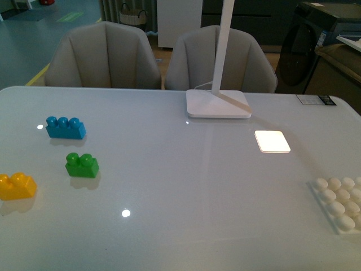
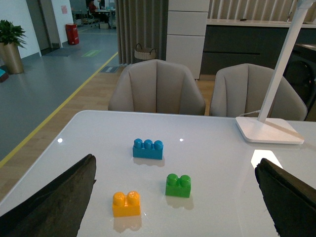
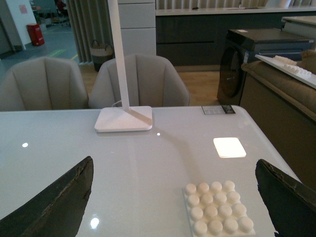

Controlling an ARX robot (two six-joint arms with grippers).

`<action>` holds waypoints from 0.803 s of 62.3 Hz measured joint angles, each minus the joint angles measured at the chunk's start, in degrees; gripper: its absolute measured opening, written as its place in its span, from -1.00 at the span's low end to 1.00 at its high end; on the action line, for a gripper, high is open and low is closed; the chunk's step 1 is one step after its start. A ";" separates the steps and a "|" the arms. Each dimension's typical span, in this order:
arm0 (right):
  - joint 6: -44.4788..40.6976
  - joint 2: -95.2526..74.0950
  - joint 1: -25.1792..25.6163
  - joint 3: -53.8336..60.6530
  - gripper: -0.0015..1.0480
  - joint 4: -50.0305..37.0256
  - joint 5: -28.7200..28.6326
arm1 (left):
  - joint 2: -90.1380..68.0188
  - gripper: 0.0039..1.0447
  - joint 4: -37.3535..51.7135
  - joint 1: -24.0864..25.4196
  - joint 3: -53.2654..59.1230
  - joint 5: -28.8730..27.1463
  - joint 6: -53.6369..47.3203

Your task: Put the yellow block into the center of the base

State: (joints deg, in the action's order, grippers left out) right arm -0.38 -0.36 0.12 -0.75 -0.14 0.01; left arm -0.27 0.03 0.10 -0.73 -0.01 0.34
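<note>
Far left of the lamp foot [image 1: 219,104], nearer the robot, the yellow block [image 1: 17,186] sits on the bench [image 1: 186,226], 2 studs up, untouched. Between it and the lamp foot lie the green brick [image 1: 82,165] and blue brick [image 1: 65,127]. Far right of the lamp foot, the base [image 1: 340,203] lies flat, 4x4 studs up. Jaws spread wide and empty: left gripper [image 2: 175,161], right gripper [image 3: 174,163], both above the bench.

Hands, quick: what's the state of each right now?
Left hand: open, holding nothing.
Right hand: open, holding nothing.
</note>
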 joint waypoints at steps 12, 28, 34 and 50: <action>0.02 0.00 0.00 0.00 0.83 0.00 0.02 | 0.00 0.86 0.00 0.00 0.00 0.00 0.00; 0.02 0.00 0.00 0.00 0.83 0.00 0.02 | 0.00 0.86 0.00 0.00 0.00 0.00 0.00; 0.02 0.00 0.00 0.00 0.83 0.00 0.00 | 0.00 0.86 0.00 0.00 0.00 0.00 0.00; 0.90 -0.81 -0.59 -0.37 0.83 1.40 2.16 | 0.00 0.86 0.00 0.00 0.00 0.00 0.00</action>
State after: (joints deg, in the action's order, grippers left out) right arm 0.51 -1.17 -0.47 -1.13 1.26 2.17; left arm -0.27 0.03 0.10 -0.73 -0.01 0.34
